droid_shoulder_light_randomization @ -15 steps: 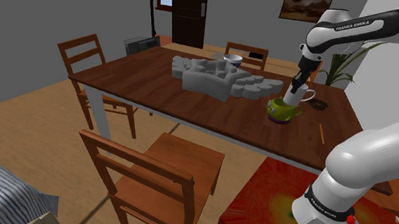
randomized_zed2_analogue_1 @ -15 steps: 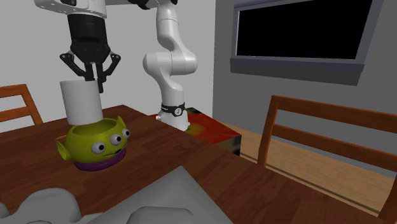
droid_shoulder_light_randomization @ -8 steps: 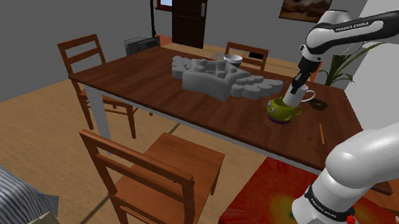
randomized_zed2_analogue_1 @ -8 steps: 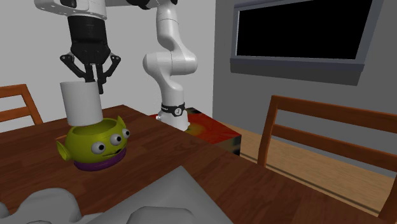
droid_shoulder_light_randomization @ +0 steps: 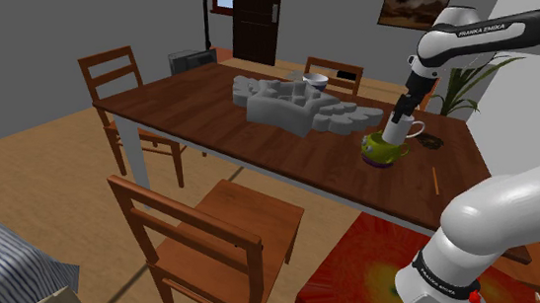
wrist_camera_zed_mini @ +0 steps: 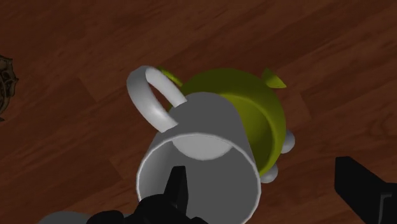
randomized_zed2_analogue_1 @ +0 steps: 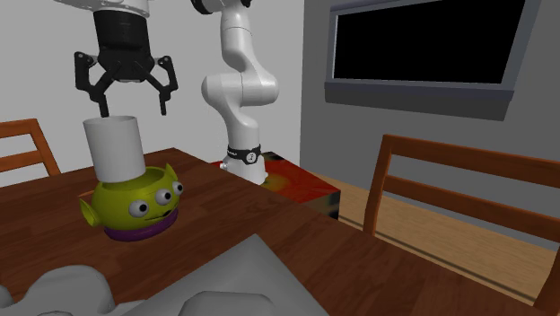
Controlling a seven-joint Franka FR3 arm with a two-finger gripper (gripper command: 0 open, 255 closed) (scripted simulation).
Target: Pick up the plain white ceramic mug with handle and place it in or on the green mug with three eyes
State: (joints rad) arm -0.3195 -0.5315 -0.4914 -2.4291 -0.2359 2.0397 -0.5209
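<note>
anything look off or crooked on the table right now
Only the white mug: it stands in the green three-eyed mug off-centre and seems slightly tilted, with most of its body sticking out above the rim. The open gripper hangs above without touching it. Nothing looks spilled or broken.

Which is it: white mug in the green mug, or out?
In. The white mug stands upright, base inside the green mug; the gripper hangs above it, jaws open.
</note>
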